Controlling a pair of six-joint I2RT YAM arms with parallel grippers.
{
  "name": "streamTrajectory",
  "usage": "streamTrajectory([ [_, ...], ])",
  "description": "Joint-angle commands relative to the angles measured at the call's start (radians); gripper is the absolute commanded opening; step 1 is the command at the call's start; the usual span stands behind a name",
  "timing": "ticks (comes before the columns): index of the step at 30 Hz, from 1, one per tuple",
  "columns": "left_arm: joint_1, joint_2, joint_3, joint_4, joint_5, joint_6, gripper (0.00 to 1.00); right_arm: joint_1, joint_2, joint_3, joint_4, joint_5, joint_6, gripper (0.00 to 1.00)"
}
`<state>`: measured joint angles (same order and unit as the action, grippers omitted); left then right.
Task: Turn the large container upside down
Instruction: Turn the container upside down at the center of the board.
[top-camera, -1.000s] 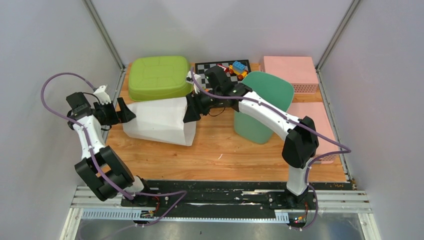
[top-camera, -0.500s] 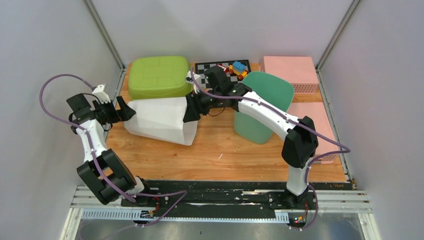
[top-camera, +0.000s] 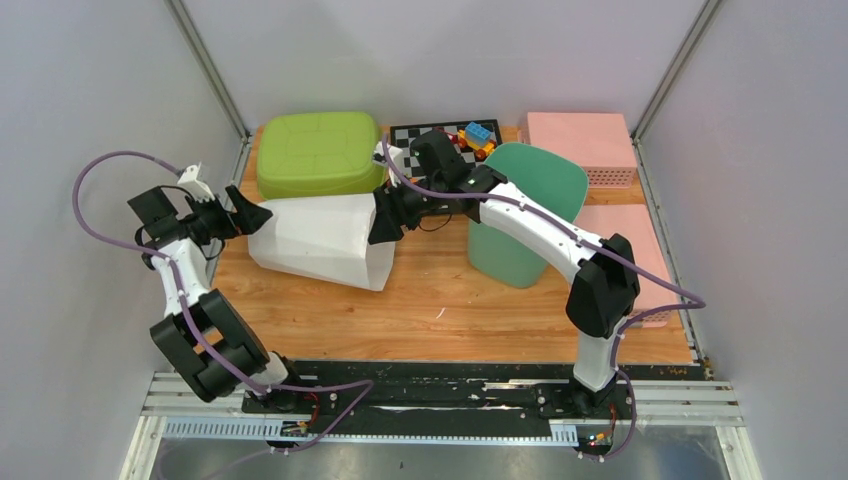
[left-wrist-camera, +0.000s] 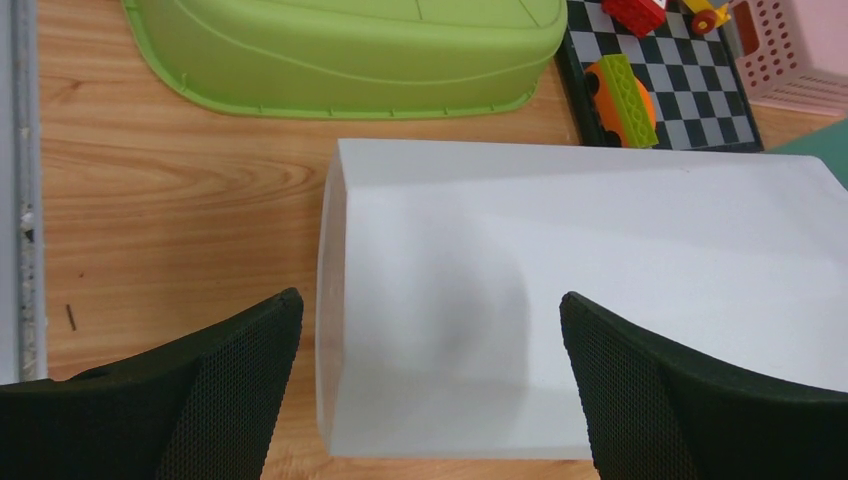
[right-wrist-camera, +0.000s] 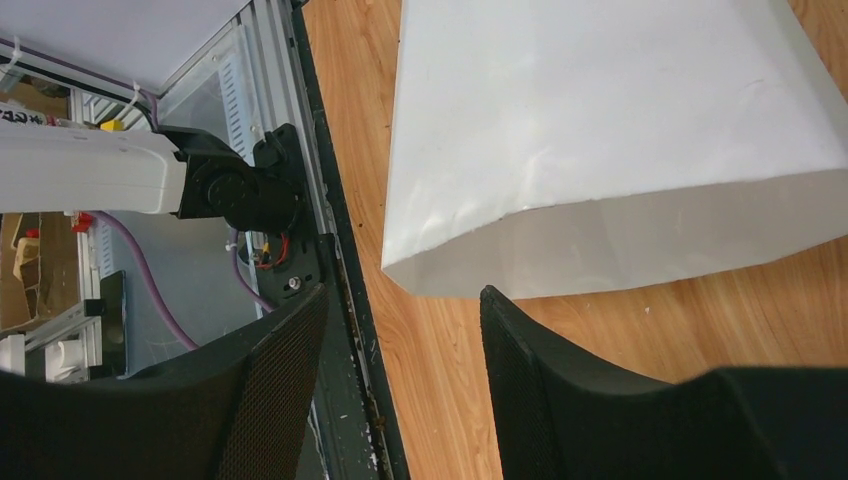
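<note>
White container (top-camera: 318, 238) on its side — closed base just ahead of left gripper (left-wrist-camera: 430, 302), jaws wide apart; open rim just ahead of right gripper (right-wrist-camera: 402, 292), jaws partly apart.

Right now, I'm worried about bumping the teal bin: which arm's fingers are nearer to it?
Right. The right fingers are at the end of the white container facing the teal bin; the left fingers at its opposite end, farther away.

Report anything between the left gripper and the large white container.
Nothing visible does. The left gripper, open, faces the closed end of the white container; the green tub lies beside it, out of the path.
</note>
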<state>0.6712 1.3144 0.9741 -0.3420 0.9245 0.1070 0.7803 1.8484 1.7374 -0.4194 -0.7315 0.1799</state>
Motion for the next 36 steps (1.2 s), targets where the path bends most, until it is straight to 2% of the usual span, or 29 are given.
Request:
streamTrajectory([
  [1,0.005,0.087,0.055,-0.013,0.119,0.001,1.0,-0.01,-0.031,0.012,-0.017,0.007,-0.032,0.6],
  [5,0.005,0.124,0.069,-0.03,0.188,0.003,1.0,-0.009,-0.017,0.016,-0.018,0.007,-0.033,0.6],
  [13,0.004,0.135,0.078,-0.059,0.188,0.03,1.0,-0.006,0.047,0.082,-0.066,-0.003,-0.056,0.57],
  [21,0.003,0.177,0.097,-0.06,0.224,0.011,1.0,-0.007,0.087,0.179,-0.177,0.077,-0.135,0.57],
  [29,-0.053,0.197,0.097,-0.084,0.227,0.048,1.0,-0.003,0.165,0.264,-0.227,0.094,-0.147,0.57],
  [36,-0.059,0.195,0.1,-0.071,0.241,0.04,1.0,0.006,0.234,0.334,-0.261,0.098,-0.154,0.56],
])
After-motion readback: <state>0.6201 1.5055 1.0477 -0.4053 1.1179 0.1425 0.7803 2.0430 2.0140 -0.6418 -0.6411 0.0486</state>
